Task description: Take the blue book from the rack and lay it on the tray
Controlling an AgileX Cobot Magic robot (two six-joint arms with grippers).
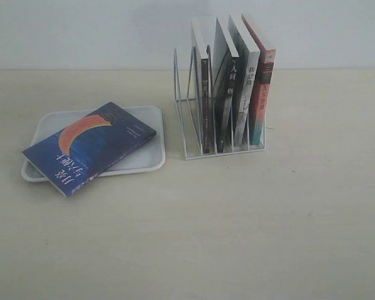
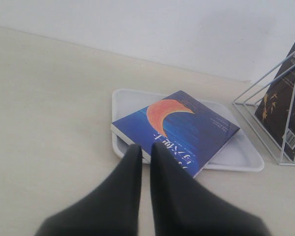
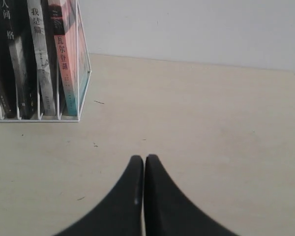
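Item count: one tray, one blue book, one rack, four standing books, two grippers.

In the exterior view the tray lies flat on the table, at 9 o'clock from the rack and apart from it. The blue book lies face up on the tray, turned askew. Its long axis runs from about 8 o'clock to 2 o'clock, and its 8 o'clock end overhangs the tray rim.

The four books stand upright in the rack's slots toward 3 o'clock. The outermost is the red-orange-spined book.

Neither gripper appears in the exterior view. In the left wrist view, the left gripper shows its two fingers with only a narrow slit between them and nothing in it. The tips lie at the book's near edge; contact cannot be determined. In the right wrist view, the right gripper has its two fingers pressed together, empty, over bare table.
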